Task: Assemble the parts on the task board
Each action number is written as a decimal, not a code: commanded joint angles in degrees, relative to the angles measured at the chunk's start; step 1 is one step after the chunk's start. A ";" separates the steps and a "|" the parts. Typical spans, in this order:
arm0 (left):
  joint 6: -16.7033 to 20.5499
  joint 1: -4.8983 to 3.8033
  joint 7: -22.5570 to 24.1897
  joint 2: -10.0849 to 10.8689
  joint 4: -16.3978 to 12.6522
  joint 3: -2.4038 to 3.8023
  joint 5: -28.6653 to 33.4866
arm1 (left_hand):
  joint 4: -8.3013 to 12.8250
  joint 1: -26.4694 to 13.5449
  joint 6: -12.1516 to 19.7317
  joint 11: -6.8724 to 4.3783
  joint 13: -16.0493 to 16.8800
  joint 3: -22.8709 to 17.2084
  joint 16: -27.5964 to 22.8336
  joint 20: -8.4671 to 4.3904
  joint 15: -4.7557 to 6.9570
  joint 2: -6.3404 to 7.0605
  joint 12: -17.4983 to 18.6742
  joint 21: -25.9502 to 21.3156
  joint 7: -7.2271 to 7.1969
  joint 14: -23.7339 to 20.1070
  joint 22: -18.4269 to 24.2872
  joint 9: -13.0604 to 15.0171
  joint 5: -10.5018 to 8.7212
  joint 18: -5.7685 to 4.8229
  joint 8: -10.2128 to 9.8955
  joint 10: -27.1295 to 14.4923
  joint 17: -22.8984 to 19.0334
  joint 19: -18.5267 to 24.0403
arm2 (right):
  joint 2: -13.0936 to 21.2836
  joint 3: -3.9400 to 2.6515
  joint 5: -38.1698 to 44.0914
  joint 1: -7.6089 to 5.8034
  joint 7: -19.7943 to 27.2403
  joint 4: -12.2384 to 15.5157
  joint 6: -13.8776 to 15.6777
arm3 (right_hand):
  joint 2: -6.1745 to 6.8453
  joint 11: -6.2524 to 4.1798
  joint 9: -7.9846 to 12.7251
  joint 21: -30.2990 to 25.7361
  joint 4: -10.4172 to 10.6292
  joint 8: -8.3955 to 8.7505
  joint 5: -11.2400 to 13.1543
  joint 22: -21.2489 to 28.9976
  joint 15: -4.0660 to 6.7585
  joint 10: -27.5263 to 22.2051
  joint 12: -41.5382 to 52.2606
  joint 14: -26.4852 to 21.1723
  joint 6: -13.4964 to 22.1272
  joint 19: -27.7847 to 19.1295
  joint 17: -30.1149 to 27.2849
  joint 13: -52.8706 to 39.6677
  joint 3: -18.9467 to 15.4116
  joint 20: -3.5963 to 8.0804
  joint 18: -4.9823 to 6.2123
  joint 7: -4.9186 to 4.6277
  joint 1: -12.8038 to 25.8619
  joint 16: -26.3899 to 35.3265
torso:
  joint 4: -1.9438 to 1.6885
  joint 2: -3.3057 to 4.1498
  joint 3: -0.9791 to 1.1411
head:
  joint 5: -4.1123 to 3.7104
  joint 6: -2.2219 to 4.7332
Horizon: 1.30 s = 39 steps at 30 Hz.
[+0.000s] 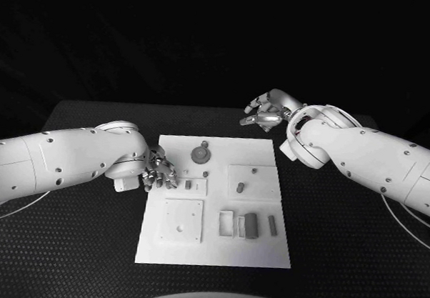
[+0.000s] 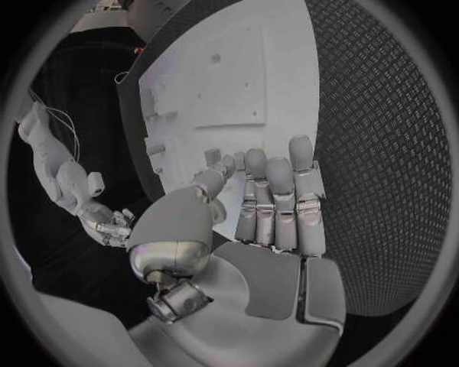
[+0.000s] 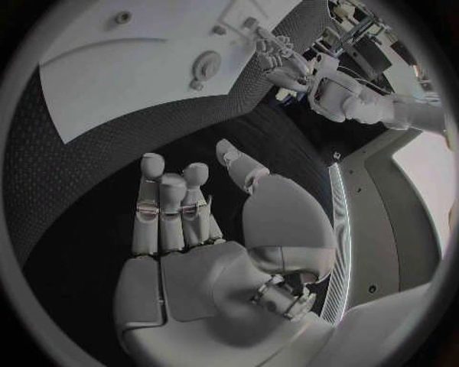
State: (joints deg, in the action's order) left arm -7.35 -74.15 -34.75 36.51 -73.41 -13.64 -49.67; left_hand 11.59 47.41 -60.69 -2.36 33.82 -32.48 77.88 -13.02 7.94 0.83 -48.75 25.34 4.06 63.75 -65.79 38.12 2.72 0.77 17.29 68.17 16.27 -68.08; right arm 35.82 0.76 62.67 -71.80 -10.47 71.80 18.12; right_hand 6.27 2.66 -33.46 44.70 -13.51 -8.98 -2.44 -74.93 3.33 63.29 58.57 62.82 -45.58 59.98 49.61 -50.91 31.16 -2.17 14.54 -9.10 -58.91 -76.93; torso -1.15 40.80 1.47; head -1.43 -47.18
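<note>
The white task board [image 1: 215,253] lies in the middle of the black table. On it are a round part [image 1: 203,153] at the far end, a small peg [image 1: 240,187] in a square recess, a small part [image 1: 189,186] near the left edge, and several bar-shaped parts [image 1: 249,224]. My left hand [image 1: 159,172] hovers at the board's left edge beside that small part, its fingers [image 2: 272,199] curled and side by side, holding nothing. My right hand [image 1: 265,111] is raised beyond the board's far right corner, fingers [image 3: 172,206] apart and empty.
A square plate [image 1: 181,221] with holes sits on the board's near left. The board [image 3: 144,69] and round part [image 3: 206,65] show ahead of the right palm. Black textured table mat [image 1: 351,235] surrounds the board on both sides.
</note>
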 commanded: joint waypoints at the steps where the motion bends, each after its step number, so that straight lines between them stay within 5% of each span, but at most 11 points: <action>1: 0.98 0.01 0.22 -0.15 0.45 0.02 0.00 | 0.06 0.97 -0.29 0.14 0.11 -0.55 0.31 -0.19 0.08 -0.21 0.21 0.21 0.02 -0.24 -0.14 0.01 0.09 -0.70 -0.29 0.22 -0.07 0.23 | -0.02 -0.02 0.12 0.03 0.16 0.05 -0.54 | -0.06 0.27 0.10 -0.40 0.32 -0.23 -0.36 -0.79 -0.06 -0.23 0.24 -0.41 -0.08 -0.22 -0.06 0.06 0.07 -0.27 0.46 -0.43 0.53 -0.39 | 0.02 -0.01 0.01 | 0.00 0.03; 6: 0.65 0.00 0.21 -0.27 0.67 0.02 -0.43 | 0.82 1.66 -0.28 0.15 0.21 -0.73 0.36 -0.17 0.09 -0.96 0.24 0.26 0.04 -0.20 -0.24 0.04 0.09 -0.77 -0.30 0.25 -0.13 0.22 | 0.06 -0.02 0.12 0.03 0.11 -0.05 -0.53 | -0.06 0.27 0.10 -0.40 0.32 -0.22 -0.36 -0.80 -0.06 -0.24 0.25 -0.41 -0.07 -0.22 -0.07 0.07 0.08 -0.27 0.46 -0.44 0.53 -0.39 | 0.03 0.01 0.03 | -0.07 0.04; 29: -1.30 0.00 0.21 -0.48 0.52 0.02 -0.76 | 1.64 1.66 -0.20 0.23 0.41 -0.16 0.39 -0.09 0.00 1.15 0.43 0.22 0.11 -0.32 -0.37 0.06 0.07 -0.77 -0.37 0.17 -0.30 0.29 | 0.24 -0.01 0.12 0.03 0.09 0.02 -0.57 | -0.04 0.28 0.10 -0.40 0.33 -0.23 -0.36 -0.80 -0.06 -0.24 0.26 -0.42 -0.07 -0.22 -0.09 0.09 0.07 -0.27 0.46 -0.44 0.54 -0.41 | -0.02 0.01 0.00 | -0.12 -0.27; 37: 0.22 0.00 0.48 -0.49 0.54 0.02 -0.64 | -1.57 -3.37 0.16 0.36 0.56 2.16 0.41 0.08 -0.13 4.48 0.61 -0.01 0.25 -0.38 -0.26 0.01 0.03 -0.71 -0.62 0.16 -0.45 0.31 | 0.24 -0.01 0.12 0.04 0.12 0.00 -0.50 | 0.00 0.28 0.10 -0.40 0.34 -0.23 -0.36 -0.81 -0.07 -0.25 0.27 -0.43 -0.06 -0.22 -0.09 0.09 0.05 -0.28 0.46 -0.44 0.57 -0.42 | 0.00 0.00 0.02 | -0.12 -0.26; 39: 0.56 0.00 0.63 -0.50 0.53 0.02 -0.40 | 0.46 -5.50 0.37 0.23 0.80 6.34 0.54 -0.14 -0.01 3.14 0.68 -0.18 0.17 -0.59 -0.36 0.19 0.07 -0.60 -0.62 0.01 -0.50 0.60 | 0.23 -0.01 0.12 0.04 0.14 0.00 -0.52 | 0.01 0.28 0.10 -0.41 0.34 -0.23 -0.36 -0.81 -0.07 -0.25 0.27 -0.43 -0.06 -0.22 -0.10 0.10 0.05 -0.28 0.46 -0.44 0.57 -0.42 | 0.00 0.00 0.02 | -0.12 -0.26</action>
State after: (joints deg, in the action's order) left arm -7.74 -74.15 -34.69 36.15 -72.76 -13.64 -50.24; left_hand 11.74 42.54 -60.45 -2.38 34.56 -26.92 78.10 -13.06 7.77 4.09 -48.31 25.34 4.05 63.63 -66.09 38.25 2.71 0.77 17.02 68.13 15.82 -67.99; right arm 36.07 0.77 62.66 -71.79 -10.50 71.76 18.09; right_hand 6.27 2.65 -33.42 44.49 -13.51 -8.98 -2.44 -74.93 3.33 63.29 58.57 62.82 -45.79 59.98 49.57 -50.91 31.16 -2.17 14.22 -9.13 -58.91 -77.17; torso -1.16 40.80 1.47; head -1.54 -47.45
